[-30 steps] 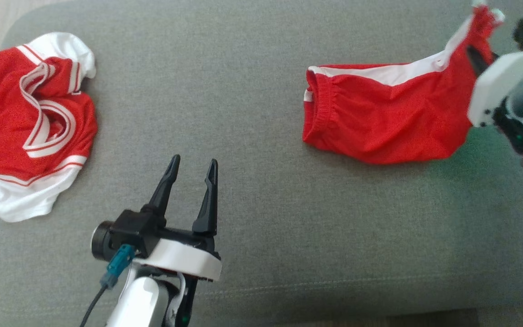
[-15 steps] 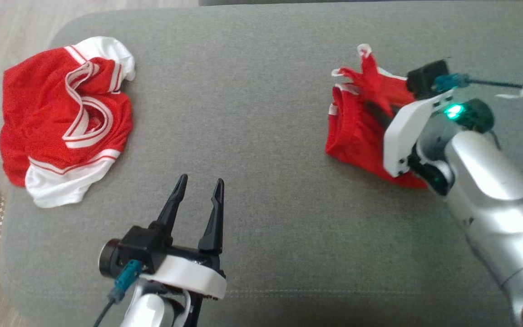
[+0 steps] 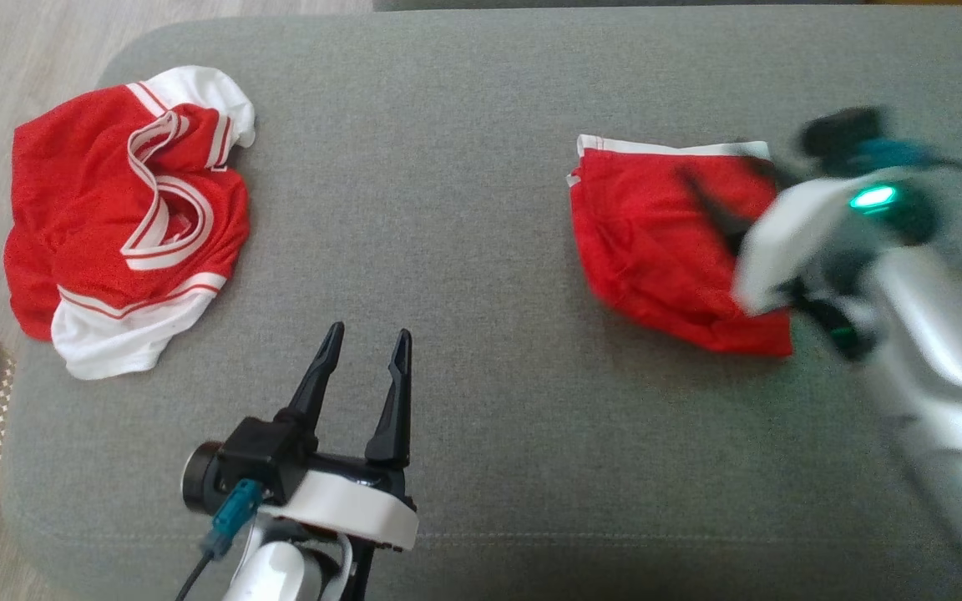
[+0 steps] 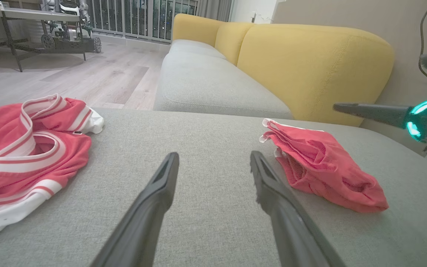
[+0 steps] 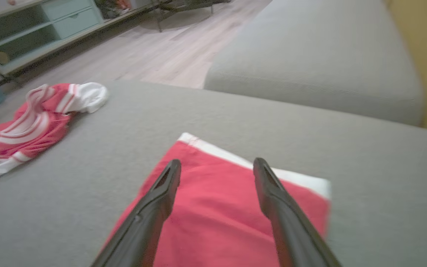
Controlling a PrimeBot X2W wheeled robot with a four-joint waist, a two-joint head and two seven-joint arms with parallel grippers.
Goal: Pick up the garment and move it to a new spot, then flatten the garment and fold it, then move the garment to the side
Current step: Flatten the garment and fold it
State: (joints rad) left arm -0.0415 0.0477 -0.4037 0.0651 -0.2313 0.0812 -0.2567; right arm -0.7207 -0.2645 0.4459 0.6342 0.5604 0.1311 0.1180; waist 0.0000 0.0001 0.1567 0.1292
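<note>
1. Now R fingers (image 5: 161,196) spread wide, empty, just above folded red shorts (image 3: 656,242).
2. Shorts lie on grey cushion (image 3: 448,167), right side.
3. L fingers (image 3: 389,409) open too, nothing held; jersey (image 3: 113,217) far left.

A grey sofa seat (image 4: 206,85) runs along yellow back cushions (image 4: 310,63); left of it lies pale wood floor (image 4: 87,78), past its far end a railed window (image 4: 143,16).

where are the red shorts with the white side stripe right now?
Head view, right side: the red shorts lie on the grey sofa cushion, under the right gripper, across from the red-and-white jersey.
</note>
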